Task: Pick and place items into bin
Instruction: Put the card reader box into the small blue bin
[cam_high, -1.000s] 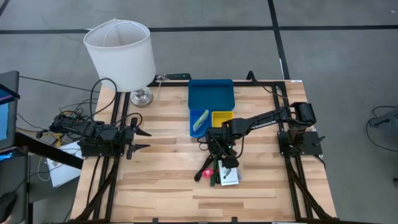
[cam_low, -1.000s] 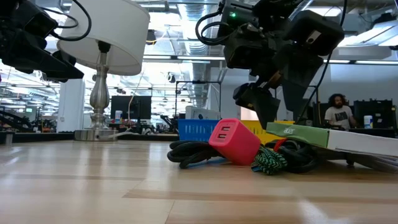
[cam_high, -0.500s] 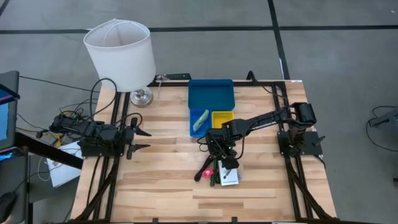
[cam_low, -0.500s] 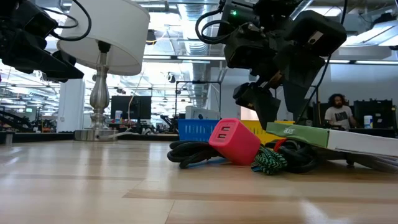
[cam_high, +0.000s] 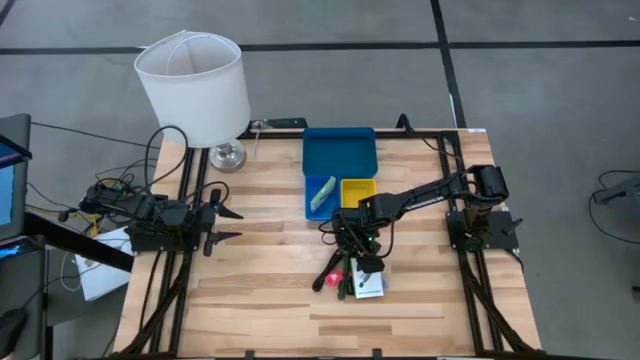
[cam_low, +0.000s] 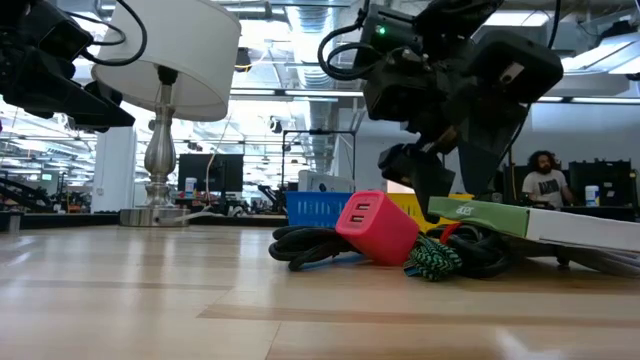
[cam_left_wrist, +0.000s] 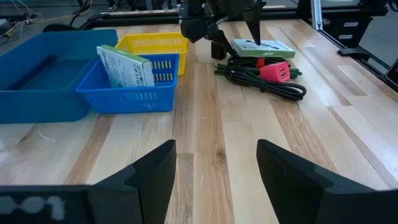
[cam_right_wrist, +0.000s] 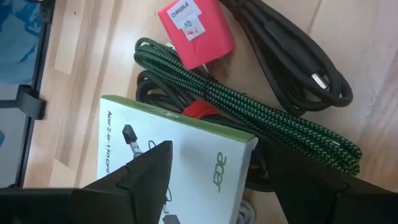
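Note:
The items lie in a pile on the wood near the table's middle: a white box with a green edge (cam_right_wrist: 186, 155), a red charger (cam_right_wrist: 196, 31), a green-black braided cable (cam_right_wrist: 249, 118) and black cables (cam_right_wrist: 292, 56). My right gripper (cam_high: 362, 250) hangs open just over the pile, slanting down, one finger on either side of the box's end. The bin (cam_high: 340, 150) stands behind the pile: a wide blue tray, a small blue tray (cam_left_wrist: 130, 90) holding a white and green box (cam_high: 321, 193), and a yellow tray (cam_high: 357, 190). My left gripper (cam_high: 225, 225) waits open at the left edge.
A white-shaded lamp (cam_high: 195, 85) stands at the far left corner. Bare wood lies between my left gripper and the pile, and along the near edge. A person (cam_low: 545, 185) sits in the room beyond the table.

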